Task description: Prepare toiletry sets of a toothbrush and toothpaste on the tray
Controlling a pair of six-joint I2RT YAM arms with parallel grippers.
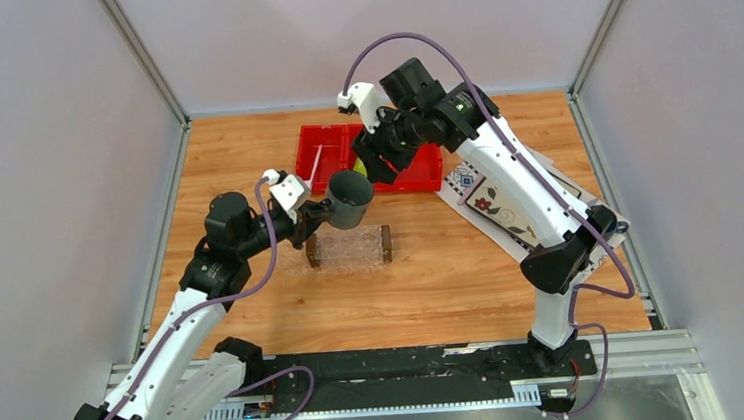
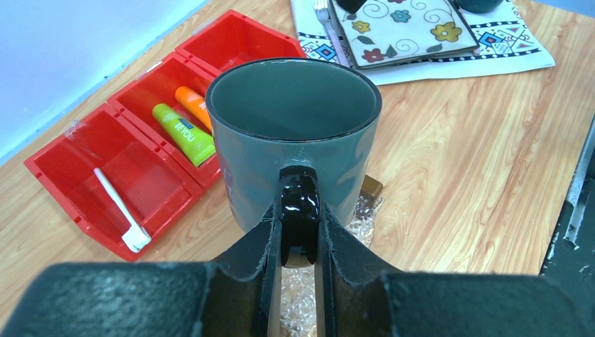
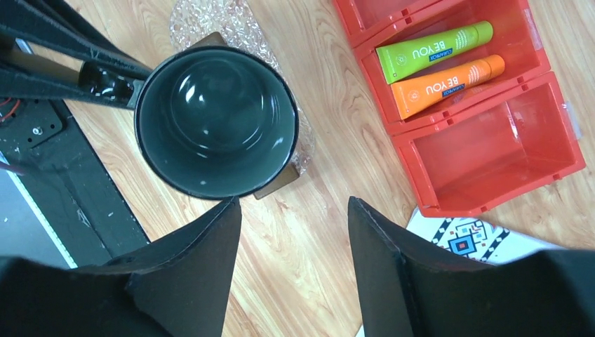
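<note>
Left gripper [image 2: 298, 214] is pinched tight on the shiny loop handle of a glossy dark grey-green ceramic mug [image 2: 295, 133], which is upright, dead centre of the left wrist frame. A crinkly clear plastic tray [image 1: 349, 247] with brown block ends peeks out from under the mug on the wood-grain table [image 2: 456, 161]. Right gripper [image 3: 293, 203] has its matte black wedge fingers spread roughly halfway with nothing between them, at the bottom of its own frame. Upper right there, well apart from those fingers, the lime green tapered squeeze tube [image 3: 431, 49] and the orange tube [image 3: 445, 83] lie side by side in the middle slot of the red plastic three-compartment bin [image 3: 491, 154]. The slim white toothbrush [image 2: 119, 207] lies in an end slot, at the left of the left wrist frame.
</note>
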